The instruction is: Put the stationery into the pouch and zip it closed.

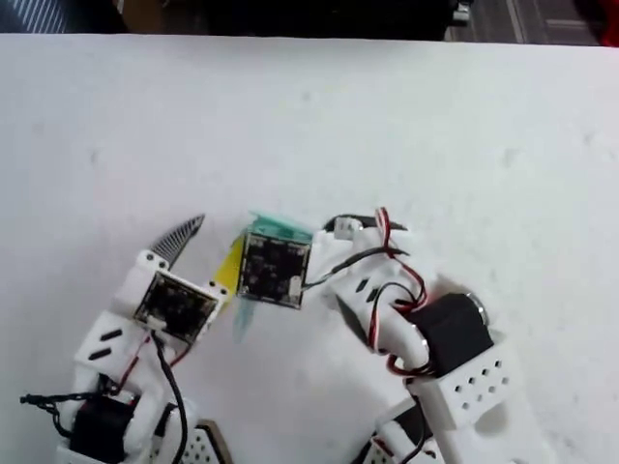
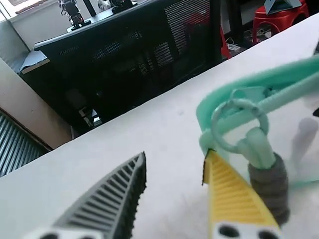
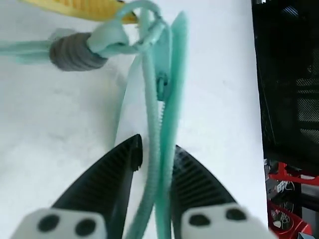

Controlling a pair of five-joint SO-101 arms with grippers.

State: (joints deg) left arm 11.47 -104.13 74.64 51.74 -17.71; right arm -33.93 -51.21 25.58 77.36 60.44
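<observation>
**Surface** (image 1: pixel 387 116): white and flat, carrying every item below.

**Pouch** (image 1: pixel 280 228): see-through teal with a zip along its rim. In the high view it sits at lower centre of the frame between the two arms, mostly covered by the right arm's wrist camera. In the right wrist view its zipped rim (image 3: pixel 172 74) runs up the middle of the frame.

**Zip pull** (image 2: pixel 259 149): a teal tab hanging on a ring (image 2: pixel 237 124) at the pouch's end, with a grey bead (image 2: pixel 269 184) on its cord. It lies at lower right of the left wrist frame and at upper left of the right wrist frame.

**Left gripper** (image 2: pixel 174 157): open, with one dark finger and one yellow finger set well apart. The yellow finger is just beside the zip pull, and whether the two touch cannot be told. Nothing is between the fingers.

**Right gripper** (image 3: pixel 155 148): two dark fingers closed on the pouch rim, one on each side of the zip.
</observation>
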